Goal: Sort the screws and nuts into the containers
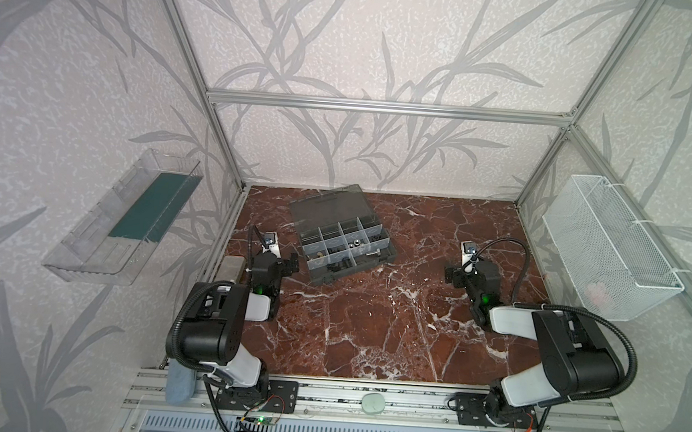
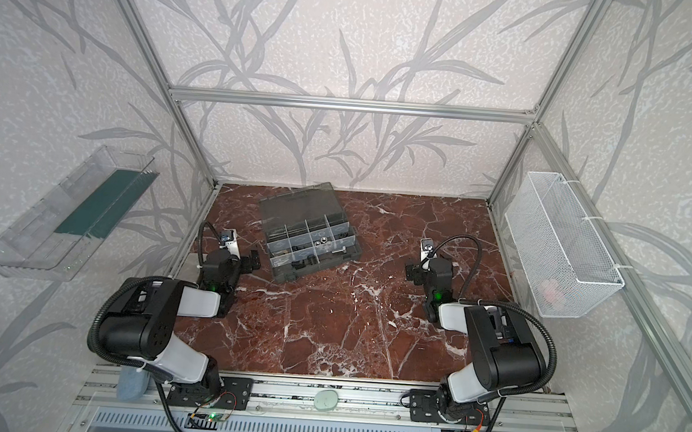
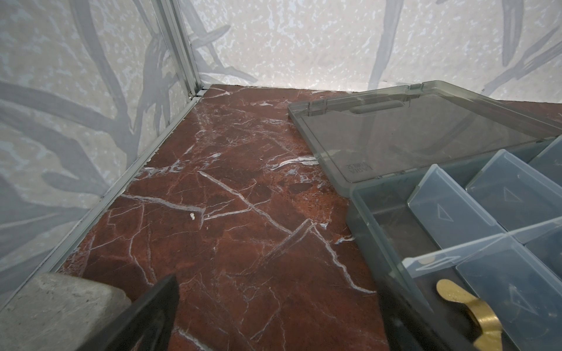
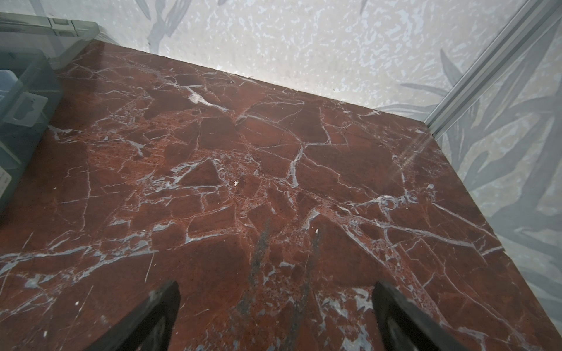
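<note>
Left gripper (image 3: 276,287) hangs low over the marble table (image 1: 391,324), jaws wide and empty, at nine o'clock of the organizer case (image 1: 353,267); right gripper (image 4: 276,287) is likewise agape and empty, well apart at three o'clock; lid (image 1: 327,203) lies back towards twelve; containers (image 1: 335,241) hold silver nuts (image 1: 358,243), a silver screw (image 1: 374,252) and a brass wing nut (image 3: 470,310).

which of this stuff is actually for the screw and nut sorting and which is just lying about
For the job: organizer case, small hardware in its cells, brass wing nut.
Lying about: clear wall tray, white wire basket, grey block, blue cloth.
</note>
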`<move>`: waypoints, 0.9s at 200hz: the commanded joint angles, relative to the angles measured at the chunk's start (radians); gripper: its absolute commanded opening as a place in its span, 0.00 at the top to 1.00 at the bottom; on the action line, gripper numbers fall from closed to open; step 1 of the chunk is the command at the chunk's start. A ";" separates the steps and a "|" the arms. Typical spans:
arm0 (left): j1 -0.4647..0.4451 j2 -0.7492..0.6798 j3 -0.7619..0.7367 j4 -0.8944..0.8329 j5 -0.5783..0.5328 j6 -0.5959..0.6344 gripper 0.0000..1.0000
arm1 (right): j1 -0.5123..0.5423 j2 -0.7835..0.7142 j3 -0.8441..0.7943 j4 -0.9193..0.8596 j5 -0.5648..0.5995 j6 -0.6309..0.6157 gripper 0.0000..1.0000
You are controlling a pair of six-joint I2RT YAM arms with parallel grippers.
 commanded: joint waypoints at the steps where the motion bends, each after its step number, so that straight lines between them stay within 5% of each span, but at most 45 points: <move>1: 0.004 0.004 0.013 0.009 0.010 0.022 0.01 | -0.003 0.005 0.007 0.031 0.011 0.013 0.01; 180: 0.004 0.004 0.013 0.009 0.010 0.022 0.01 | -0.011 0.008 0.020 0.006 0.002 0.020 0.01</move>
